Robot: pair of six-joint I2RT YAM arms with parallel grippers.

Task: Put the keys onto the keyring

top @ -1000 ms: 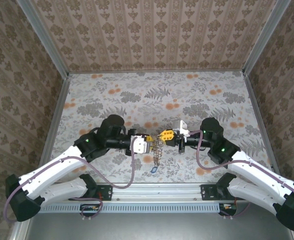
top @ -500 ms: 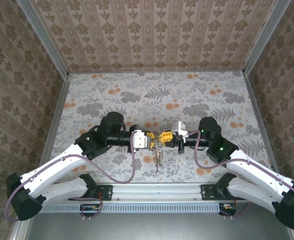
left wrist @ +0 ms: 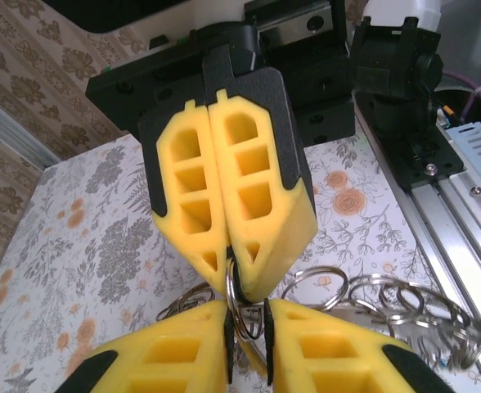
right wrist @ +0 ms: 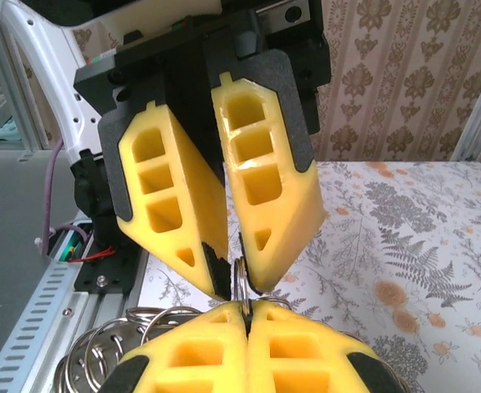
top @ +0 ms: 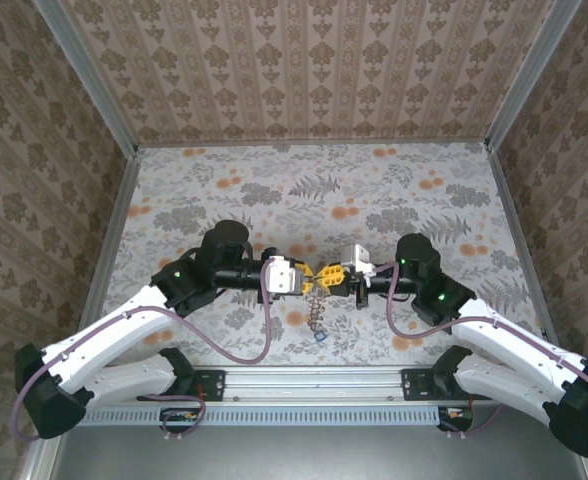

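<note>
The keyring (top: pixel 317 304), a silvery string of linked rings, hangs between my two grippers above the table. A small key with a blue head (top: pixel 320 337) dangles at its lower end. My right gripper (right wrist: pixel 247 309) is shut on the top ring (right wrist: pixel 239 279), shown edge-on. My left gripper (left wrist: pixel 249 315) meets it tip to tip, its jaws narrowly apart around that same ring (left wrist: pixel 231 299), with a slight gap on one side. Each wrist view shows the other gripper: right gripper (left wrist: pixel 236 278), left gripper (right wrist: pixel 236 282). From above they meet, left gripper (top: pixel 307 279), right gripper (top: pixel 326 274).
More linked rings (left wrist: pixel 317 268) trail to the right under the left fingers and show low left as rings (right wrist: pixel 101 344) in the right wrist view. The floral tabletop (top: pixel 314 190) lies behind, patterned walls around it, and an aluminium rail (top: pixel 314 378) along the near edge.
The left gripper has moved right, up to the right gripper's tips, and its jaws have narrowed around the ring. The hanging chain has shifted slightly. The right gripper stays shut.
</note>
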